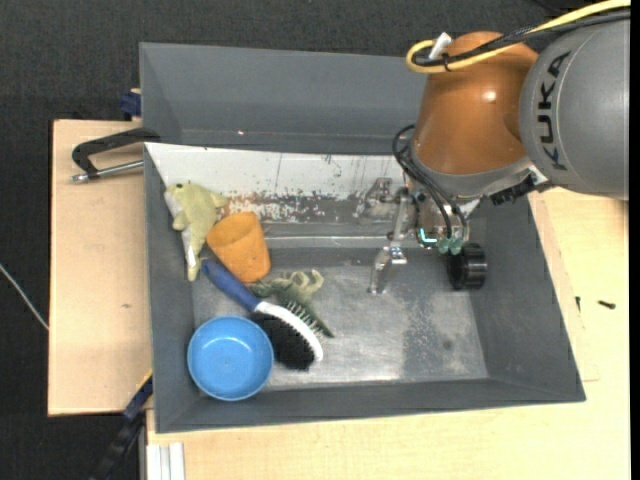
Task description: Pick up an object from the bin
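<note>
Claw (386, 268) above bin (440, 343) floor; brush (265, 310) (blue handle) diagonal, bristles lower-right.

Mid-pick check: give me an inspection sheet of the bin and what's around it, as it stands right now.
Surface: grey metal bin; floor scuffed, speckled near the back wall.
Job's things: all on the left side: blue bowl, brush with blue handle and black bristles, orange cup, pale yellow plush toy, small green toy.
Clutter: nothing seen.
Grippers: gripper low in the bin's right-middle, over bare floor, apart from every thing.
Cables: yellow cable looped over the orange wrist cover.
Surroundings: dark floor beyond the bin.
</note>
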`<state>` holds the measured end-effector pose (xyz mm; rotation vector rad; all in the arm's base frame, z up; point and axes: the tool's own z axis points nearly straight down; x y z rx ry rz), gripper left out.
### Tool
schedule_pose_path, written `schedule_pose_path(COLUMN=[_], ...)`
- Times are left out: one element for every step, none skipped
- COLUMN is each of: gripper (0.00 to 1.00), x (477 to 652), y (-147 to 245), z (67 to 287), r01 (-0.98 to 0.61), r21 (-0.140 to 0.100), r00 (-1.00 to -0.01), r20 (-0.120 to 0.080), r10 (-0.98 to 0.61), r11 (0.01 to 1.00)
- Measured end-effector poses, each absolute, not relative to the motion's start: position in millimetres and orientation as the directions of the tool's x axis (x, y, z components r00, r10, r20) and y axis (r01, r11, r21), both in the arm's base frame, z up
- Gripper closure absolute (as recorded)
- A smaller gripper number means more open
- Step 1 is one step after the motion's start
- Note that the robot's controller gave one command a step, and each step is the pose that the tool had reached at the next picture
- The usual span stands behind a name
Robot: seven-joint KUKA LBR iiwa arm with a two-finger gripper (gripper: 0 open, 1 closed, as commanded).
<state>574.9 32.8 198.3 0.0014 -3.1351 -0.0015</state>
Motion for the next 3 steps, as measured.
schedule_pose_path(gripper=[0.00, 1.00, 1.00], x=[574.7, 574.5, 579.2], y=[97.1, 96.6, 93.7], z=[74.8, 75.9, 224.4], r01=[-0.299, -0.296, -0.354], r21=[-0.002, -0.001, -0.002], r00=[-0.954, -0.955, -0.935], r20=[-0.001, 0.001, -0.015], r10=[-0.299, -0.296, -0.354], r11=[0.954, 0.955, 0.935])
